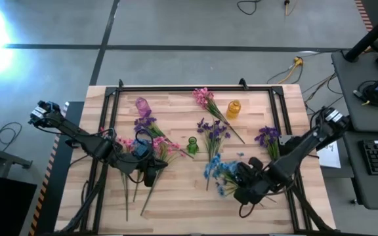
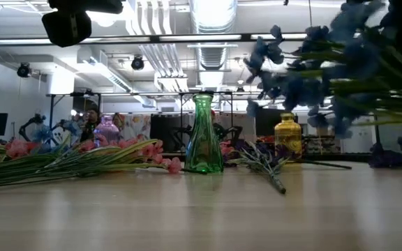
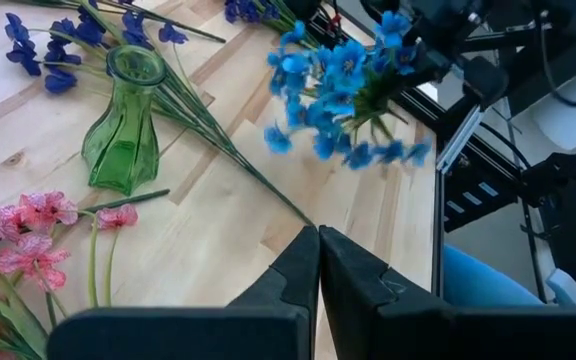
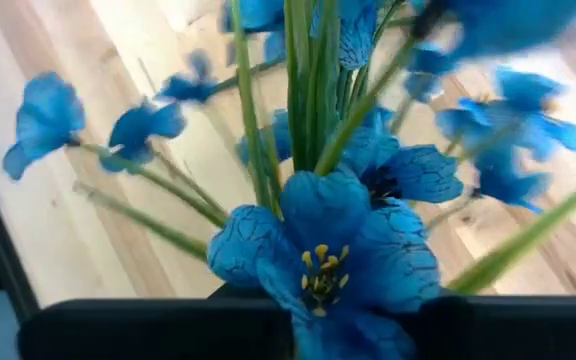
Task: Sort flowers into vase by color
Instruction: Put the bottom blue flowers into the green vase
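Observation:
A bunch of blue flowers is lifted over the table's near right part, with my right gripper shut on it. In the low view the blue flowers hang well above the tabletop. The green vase stands upright mid-table. Pink flowers lie flat to its left, beside my left gripper, which is shut with nothing between its fingers. More pink flowers lie at the far side. My right gripper holds the blue flowers by their bundled green stems; a large blossom hides the place of contact. The bunch is lifted clear of the table, its blossoms fanning out beyond the fingers toward the table's left.
A yellow vase and a purple vase stand near the far edge. Purple flowers lie mid-table and at the right. A black frame borders the tabletop.

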### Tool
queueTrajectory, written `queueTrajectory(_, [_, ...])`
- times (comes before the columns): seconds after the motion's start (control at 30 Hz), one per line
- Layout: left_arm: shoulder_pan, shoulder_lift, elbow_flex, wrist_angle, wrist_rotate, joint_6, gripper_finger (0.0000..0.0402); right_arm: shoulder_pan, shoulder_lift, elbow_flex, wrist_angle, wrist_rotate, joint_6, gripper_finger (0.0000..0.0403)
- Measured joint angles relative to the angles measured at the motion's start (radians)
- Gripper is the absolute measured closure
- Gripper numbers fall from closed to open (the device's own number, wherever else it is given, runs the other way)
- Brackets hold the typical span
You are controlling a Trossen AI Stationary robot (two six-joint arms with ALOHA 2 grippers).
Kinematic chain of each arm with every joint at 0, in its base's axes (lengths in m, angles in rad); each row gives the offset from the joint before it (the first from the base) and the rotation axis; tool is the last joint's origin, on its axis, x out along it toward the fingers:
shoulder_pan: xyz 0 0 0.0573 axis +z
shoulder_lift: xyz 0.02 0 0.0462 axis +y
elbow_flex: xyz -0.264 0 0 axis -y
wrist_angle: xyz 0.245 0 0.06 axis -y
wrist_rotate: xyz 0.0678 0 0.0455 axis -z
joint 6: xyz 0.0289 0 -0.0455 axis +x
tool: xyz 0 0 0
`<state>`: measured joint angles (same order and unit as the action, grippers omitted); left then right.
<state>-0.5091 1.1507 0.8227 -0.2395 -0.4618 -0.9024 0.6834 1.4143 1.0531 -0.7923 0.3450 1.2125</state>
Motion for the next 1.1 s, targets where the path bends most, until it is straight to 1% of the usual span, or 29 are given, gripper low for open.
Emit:
queueTrajectory(0.1, [0.000, 0.000, 0.000, 0.000, 0.000, 0.000, 0.0402, -0.001, 0.026, -0.002, 0.023, 0.000, 0.018, 0.0338])
queueTrajectory(0.23, [0.000, 0.000, 0.000, 0.001, 0.000, 0.000, 0.0402, -0.001, 0.048, -0.002, 0.022, -0.031, 0.015, 0.0278])
queueTrajectory(0.37, [0.000, 0.000, 0.000, 0.000, 0.000, 0.000, 0.0402, -0.001, 0.038, 0.002, 0.021, -0.060, 0.014, 0.0222])
queueTrajectory(0.4, [0.000, 0.000, 0.000, 0.000, 0.000, 0.000, 0.0402, -0.001, 0.032, 0.003, 0.021, -0.076, 0.017, 0.0210])
queueTrajectory(0.5, [0.000, 0.000, 0.000, 0.000, 0.000, 0.000, 0.0402, 0.004, 0.018, 0.008, 0.024, -0.169, 0.006, 0.0187])
queueTrajectory(0.57, [0.000, 0.000, 0.000, 0.000, 0.000, 0.000, 0.0402, 0.018, 0.020, 0.008, 0.020, -0.223, 0.008, 0.0179])
queueTrajectory(0.67, [0.000, 0.000, 0.000, 0.000, 0.000, 0.000, 0.0402, 0.042, 0.028, 0.008, 0.021, -0.271, 0.024, 0.0176])
queueTrajectory(0.87, [0.000, 0.000, 0.000, 0.000, 0.000, 0.000, 0.0402, 0.084, 0.070, 0.007, 0.030, -0.275, 0.067, 0.0186])
queueTrajectory(1.0, [0.000, 0.000, 0.000, 0.000, 0.000, 0.000, 0.0402, 0.096, 0.125, 0.007, 0.051, -0.277, 0.071, 0.0194])
queueTrajectory(1.1, [0.000, 0.000, 0.000, 0.000, 0.000, 0.000, 0.0402, 0.095, 0.172, 0.007, 0.049, -0.300, 0.080, 0.0198])
